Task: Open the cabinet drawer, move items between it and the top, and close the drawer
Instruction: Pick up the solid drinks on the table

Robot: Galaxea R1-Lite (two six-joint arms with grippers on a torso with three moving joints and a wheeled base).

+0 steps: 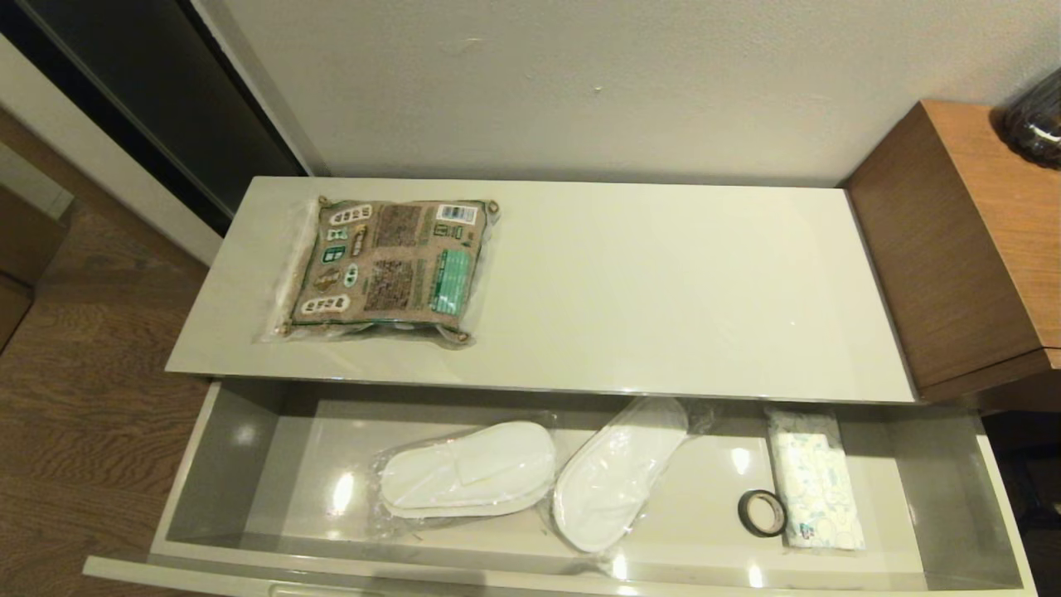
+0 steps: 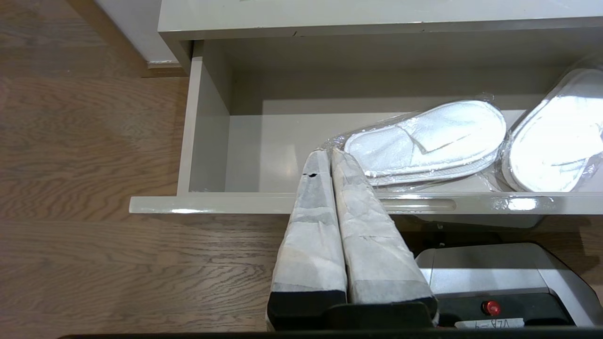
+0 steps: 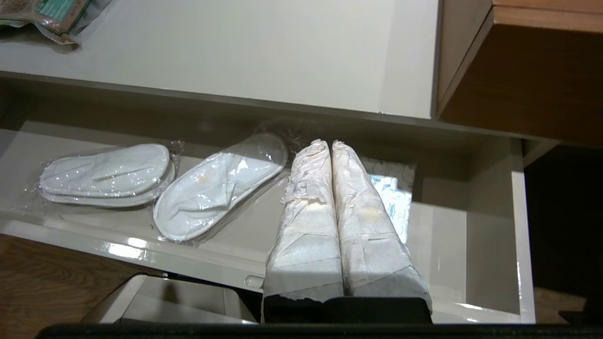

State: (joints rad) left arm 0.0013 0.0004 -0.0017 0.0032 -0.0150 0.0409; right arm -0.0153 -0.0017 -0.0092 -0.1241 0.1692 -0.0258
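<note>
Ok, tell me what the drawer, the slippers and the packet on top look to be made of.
Cabinet drawer: probably lacquered board, glossy grey, with lamp reflections on its base.
Slippers: white cloth-like fabric in crinkled clear plastic wrap.
Packet: printed brown-and-green plastic film, clear at the edges.

I'm looking at a plain off-white wall [image 1: 580,83] straight ahead, a few small marks on it. On the left, a dark panel [image 1: 166,91] in a pale frame runs down to the floor. The floor [image 1: 75,398] is brown wood-grain plank, showing at the left. On my right a taller brown wooden unit [image 1: 961,249] stands against the wall, with a dark glass object [image 1: 1036,124] on its top at the edge of view. Warm indoor light.
</note>
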